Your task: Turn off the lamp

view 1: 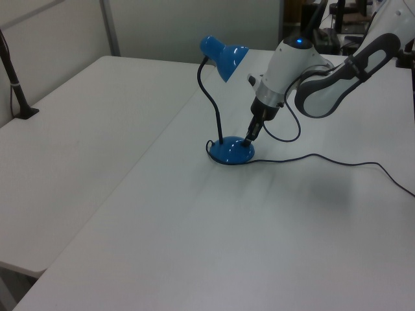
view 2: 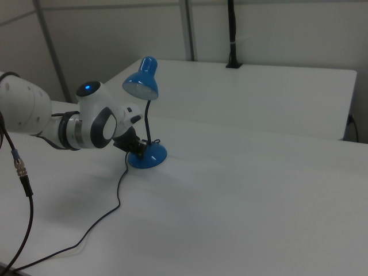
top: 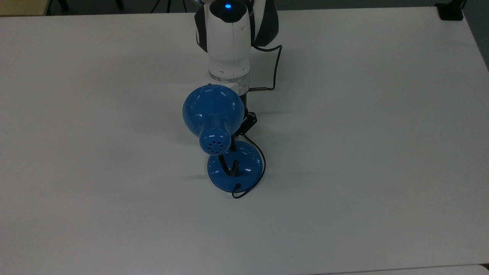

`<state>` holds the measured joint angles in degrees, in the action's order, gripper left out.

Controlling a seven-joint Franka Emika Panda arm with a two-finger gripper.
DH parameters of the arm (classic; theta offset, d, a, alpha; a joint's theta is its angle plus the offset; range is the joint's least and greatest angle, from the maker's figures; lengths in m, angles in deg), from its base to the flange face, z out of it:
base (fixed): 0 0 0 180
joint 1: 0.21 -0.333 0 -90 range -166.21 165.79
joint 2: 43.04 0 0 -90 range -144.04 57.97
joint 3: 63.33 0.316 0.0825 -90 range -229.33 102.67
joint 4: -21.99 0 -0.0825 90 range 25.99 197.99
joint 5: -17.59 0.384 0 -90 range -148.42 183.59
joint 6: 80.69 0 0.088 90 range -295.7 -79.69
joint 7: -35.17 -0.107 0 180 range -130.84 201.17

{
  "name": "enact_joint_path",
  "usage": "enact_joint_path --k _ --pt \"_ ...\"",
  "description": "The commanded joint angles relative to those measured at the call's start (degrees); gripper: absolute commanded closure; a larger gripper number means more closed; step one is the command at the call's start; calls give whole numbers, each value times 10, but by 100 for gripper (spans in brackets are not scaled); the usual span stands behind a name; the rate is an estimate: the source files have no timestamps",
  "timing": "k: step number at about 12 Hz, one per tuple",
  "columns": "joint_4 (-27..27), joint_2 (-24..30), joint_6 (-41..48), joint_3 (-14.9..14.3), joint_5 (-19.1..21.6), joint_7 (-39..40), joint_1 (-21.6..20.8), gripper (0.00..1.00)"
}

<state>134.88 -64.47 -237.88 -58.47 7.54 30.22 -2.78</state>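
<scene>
The lamp stands on the table (base flat on it). The gripper touches the base's edge at the left view's right, under the shade.

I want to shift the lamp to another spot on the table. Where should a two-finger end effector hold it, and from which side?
Probably the lamp's thin black neck, low where it rises nearly straight from the base. Come in level from the left view's left: it fits between fingers, while the domed base and wide shade look glossy and broad.
</scene>
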Motion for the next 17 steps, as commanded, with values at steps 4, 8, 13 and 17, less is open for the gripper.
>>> enact_joint_path --k 4,8,13,17 --pt "8 29 73 2 -9 -3 5 100" --pt "4 122 253 2 -2 -4 4 99" --pt "-62 195 455 1 11 -4 1 93" --pt "-166 207 601 -4 54 -2 1 52"
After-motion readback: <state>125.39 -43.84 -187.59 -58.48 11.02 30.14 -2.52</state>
